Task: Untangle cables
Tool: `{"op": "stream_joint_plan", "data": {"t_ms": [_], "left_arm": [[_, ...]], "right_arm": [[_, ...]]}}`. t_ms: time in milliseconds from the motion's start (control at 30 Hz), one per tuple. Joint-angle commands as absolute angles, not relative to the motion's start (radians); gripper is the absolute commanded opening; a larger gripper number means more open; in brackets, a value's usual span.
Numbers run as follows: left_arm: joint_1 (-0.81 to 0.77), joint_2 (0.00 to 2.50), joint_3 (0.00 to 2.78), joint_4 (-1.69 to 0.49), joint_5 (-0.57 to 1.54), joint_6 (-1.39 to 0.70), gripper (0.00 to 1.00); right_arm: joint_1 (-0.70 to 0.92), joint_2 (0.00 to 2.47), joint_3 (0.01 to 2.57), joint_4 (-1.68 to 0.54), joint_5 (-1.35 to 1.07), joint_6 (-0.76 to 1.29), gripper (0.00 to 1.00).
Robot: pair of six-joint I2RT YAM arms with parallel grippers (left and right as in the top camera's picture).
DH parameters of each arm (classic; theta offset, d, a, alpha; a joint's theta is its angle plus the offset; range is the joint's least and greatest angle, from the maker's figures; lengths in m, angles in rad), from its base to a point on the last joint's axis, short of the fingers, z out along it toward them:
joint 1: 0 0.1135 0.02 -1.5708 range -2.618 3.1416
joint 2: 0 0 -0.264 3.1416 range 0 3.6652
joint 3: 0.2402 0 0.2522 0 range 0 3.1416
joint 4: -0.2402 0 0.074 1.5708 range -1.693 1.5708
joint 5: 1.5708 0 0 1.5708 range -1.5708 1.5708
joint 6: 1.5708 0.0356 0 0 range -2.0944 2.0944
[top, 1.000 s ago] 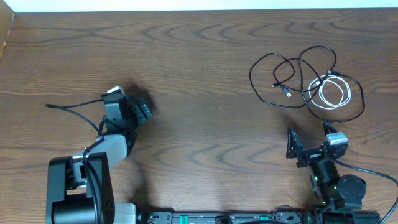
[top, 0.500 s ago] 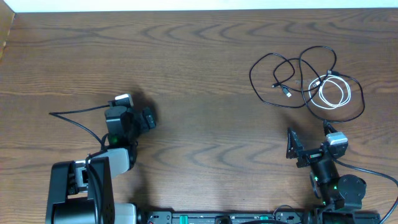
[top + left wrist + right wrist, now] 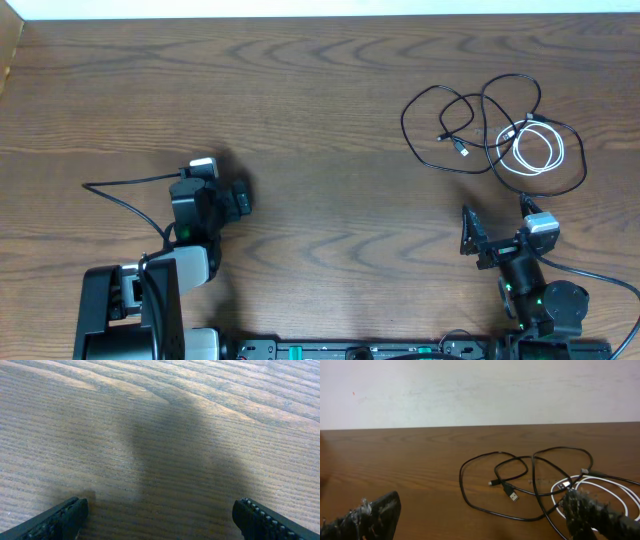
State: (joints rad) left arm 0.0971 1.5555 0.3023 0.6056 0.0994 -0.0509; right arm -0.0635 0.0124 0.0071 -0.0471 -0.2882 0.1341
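The cables lie tangled at the right back of the table. The long black cable (image 3: 470, 125) runs in wide loops, and the white cable (image 3: 540, 150) is coiled inside them. My right gripper (image 3: 497, 224) stands open just in front of the tangle, touching nothing. From the right wrist, the black cable's plug (image 3: 511, 492) and the white cable (image 3: 558, 487) lie ahead of the open right gripper (image 3: 485, 522). My left gripper (image 3: 218, 196) is far off at the left. It shows open over bare wood in the left wrist view (image 3: 160, 522).
The left arm's own thick black wire (image 3: 125, 185) trails left across the table. A pale wall (image 3: 480, 390) rises behind the table's far edge. The brown wooden table (image 3: 330, 120) stretches between the two arms.
The left arm has shifted a little to the right and toward the front edge, turning slightly. The right arm and the cables have not moved.
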Motion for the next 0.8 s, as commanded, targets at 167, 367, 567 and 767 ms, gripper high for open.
{"op": "stream_joint_plan", "data": {"t_ms": [167, 367, 567, 767], "left_arm": [[0.100, 1.594, 0.228, 0.536, 0.150, -0.102, 0.98], [0.100, 1.528, 0.164, 0.554, 0.146, -0.114, 0.98], [0.100, 1.447, 0.102, 0.574, 0.139, -0.114, 0.98], [0.100, 1.324, 0.039, 0.565, 0.116, -0.118, 0.98]], "right_arm": [[-0.070, 0.009, 0.006, -0.052, -0.280, 0.138, 0.99], [-0.070, 0.009, 0.006, -0.052, -0.280, 0.138, 0.99], [-0.070, 0.009, 0.006, -0.052, -0.280, 0.138, 0.99], [-0.070, 0.009, 0.006, -0.052, -0.280, 0.138, 0.99]]}}
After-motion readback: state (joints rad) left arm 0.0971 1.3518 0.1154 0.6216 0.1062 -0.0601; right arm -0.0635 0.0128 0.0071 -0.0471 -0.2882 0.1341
